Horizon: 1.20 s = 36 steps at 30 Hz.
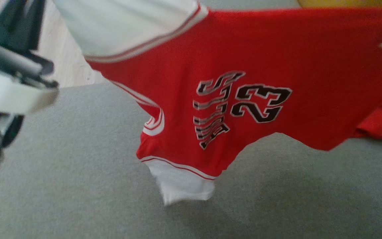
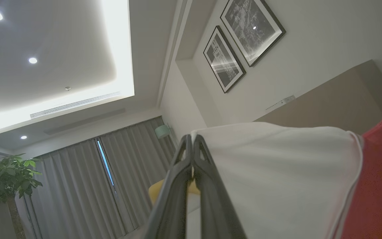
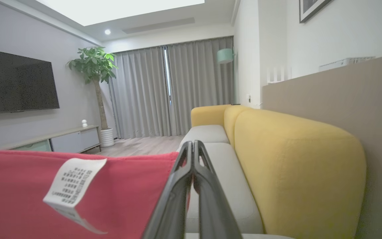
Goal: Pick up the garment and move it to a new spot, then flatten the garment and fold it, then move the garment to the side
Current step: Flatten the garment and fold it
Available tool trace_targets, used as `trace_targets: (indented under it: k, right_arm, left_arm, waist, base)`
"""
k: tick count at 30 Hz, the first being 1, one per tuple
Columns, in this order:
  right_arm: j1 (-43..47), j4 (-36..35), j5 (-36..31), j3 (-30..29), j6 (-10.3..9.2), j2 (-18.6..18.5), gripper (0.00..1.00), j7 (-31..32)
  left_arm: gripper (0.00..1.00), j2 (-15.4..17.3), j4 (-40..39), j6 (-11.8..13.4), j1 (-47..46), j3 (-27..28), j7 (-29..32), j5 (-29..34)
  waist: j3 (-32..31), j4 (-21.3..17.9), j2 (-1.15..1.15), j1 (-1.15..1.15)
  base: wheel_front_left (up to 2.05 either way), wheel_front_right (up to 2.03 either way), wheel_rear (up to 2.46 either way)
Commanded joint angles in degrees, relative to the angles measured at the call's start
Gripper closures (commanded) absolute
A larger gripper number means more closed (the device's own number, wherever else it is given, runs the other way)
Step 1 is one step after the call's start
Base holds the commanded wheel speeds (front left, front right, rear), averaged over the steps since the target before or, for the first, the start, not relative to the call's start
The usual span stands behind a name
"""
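The left fingers [image 2: 177, 186] and the right fingers [image 3: 174, 192] each pinch the garment [image 1: 277, 49], which hangs stretched above the sofa [image 1: 61, 166] seat.

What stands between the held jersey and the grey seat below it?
Nothing visible does. The jersey hangs from the left gripper and the right gripper, both shut on it, directly over the grey seat.

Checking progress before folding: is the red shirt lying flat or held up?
Held up: the shirt hangs stretched between the left claw and right claw, one sleeve dangling over the grey cushion.
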Motion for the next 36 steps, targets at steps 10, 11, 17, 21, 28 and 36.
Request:
trace_targets:
  k: [10,11,17,21,28,36]
  right_arm:
    - [-18.2,8.1,-7.3,6.5,-0.04,1.9,1.00,0.6]
    - [-20.4,9.9,-8.0,6.9,-0.04,2.2,1.00,0.3]
    - [-33.0,21.0,-13.0,9.9,-0.04,4.5,1.00,-5.8]
    - [-45.6,30.7,-17.5,11.7,-0.04,6.7,1.00,-14.2]
    - [-53.3,39.6,-19.9,15.1,-0.04,6.0,1.00,-21.4]
    - [-46.4,46.6,-17.3,18.5,-0.04,4.8,1.00,-26.7]
  left_arm:
    - [1.00,-3.5,13.4,-6.3,-17.9,1.6,3.1,-4.6]
    - [1.00,-4.3,15.6,-7.0,-20.3,0.9,3.0,-3.9]
    - [1.00,-8.3,28.4,-8.9,-33.8,-1.9,-2.1,2.0]
    - [1.00,-11.5,40.8,-8.5,-46.2,-2.0,-9.9,7.0]
    - [1.00,-14.8,45.2,-9.9,-50.4,-1.2,-12.7,8.3]
    - [1.00,-14.0,35.5,-11.0,-32.5,-0.9,-12.7,6.0]
  waist:
    - [7.2,0.1,0.00,0.01]
    - [9.7,0.5,0.00,0.01]
    - [19.6,2.0,0.00,0.01]
    - [26.0,2.7,0.00,0.01]
    - [30.0,4.7,0.00,0.01]
    - [29.4,6.4,0.00,0.01]
  base:
    - [0.00,0.00,0.00]
    - [0.00,0.00,0.00]
    - [0.00,0.00,0.00]
    - [0.00,0.00,0.00]
    - [0.00,0.00,0.00]
    - [0.00,0.00,0.00]
